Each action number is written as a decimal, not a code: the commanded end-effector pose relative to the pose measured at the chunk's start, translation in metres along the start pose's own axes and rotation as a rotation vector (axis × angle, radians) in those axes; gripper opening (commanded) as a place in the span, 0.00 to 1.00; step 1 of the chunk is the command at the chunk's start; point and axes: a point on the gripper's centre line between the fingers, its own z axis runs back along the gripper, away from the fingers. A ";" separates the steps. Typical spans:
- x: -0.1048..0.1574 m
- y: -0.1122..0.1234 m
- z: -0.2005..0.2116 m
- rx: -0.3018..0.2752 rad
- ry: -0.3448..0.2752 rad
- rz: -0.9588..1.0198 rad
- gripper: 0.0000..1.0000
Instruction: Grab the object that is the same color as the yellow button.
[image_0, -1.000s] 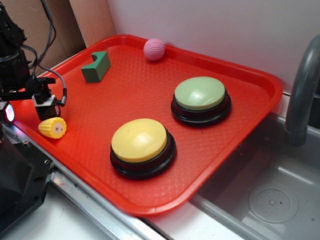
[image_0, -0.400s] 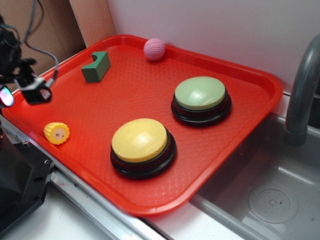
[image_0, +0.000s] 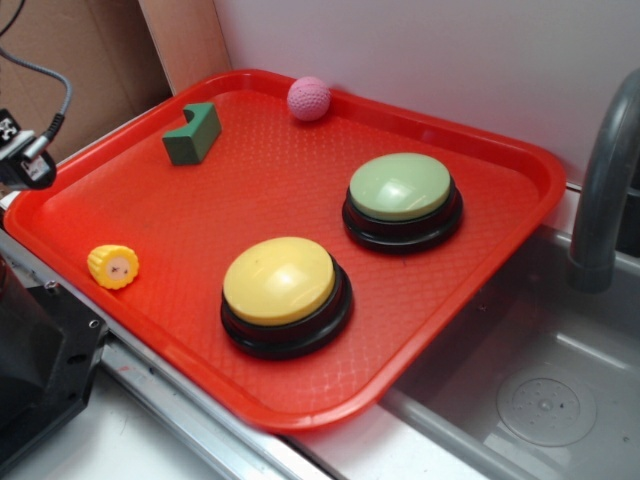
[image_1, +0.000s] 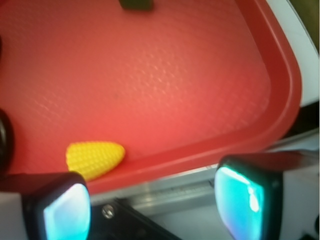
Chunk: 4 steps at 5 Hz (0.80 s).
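Claw (image_1: 152, 200) has lifted off corn (image_1: 95, 158).

You see a textured red plastic tray (image_0: 480, 300) carrying a yellow toy corn cob (image_0: 113, 267), yellow dome button (image_0: 283, 292), green dome button (image_0: 402, 200), green block (image_0: 192, 133) and pink ball (image_0: 309, 98).

Exterior looks down obliquely across the red tray (image_0: 500, 160); wrist hovers close; both share its corner.

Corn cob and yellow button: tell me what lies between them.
Nothing. In the exterior view only bare red tray separates the corn cob from the yellow button.
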 end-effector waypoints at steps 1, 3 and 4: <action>-0.010 -0.001 -0.028 0.007 0.046 -0.165 1.00; 0.000 0.002 -0.059 0.076 -0.019 -0.280 1.00; 0.031 0.010 -0.056 0.092 -0.114 -0.297 1.00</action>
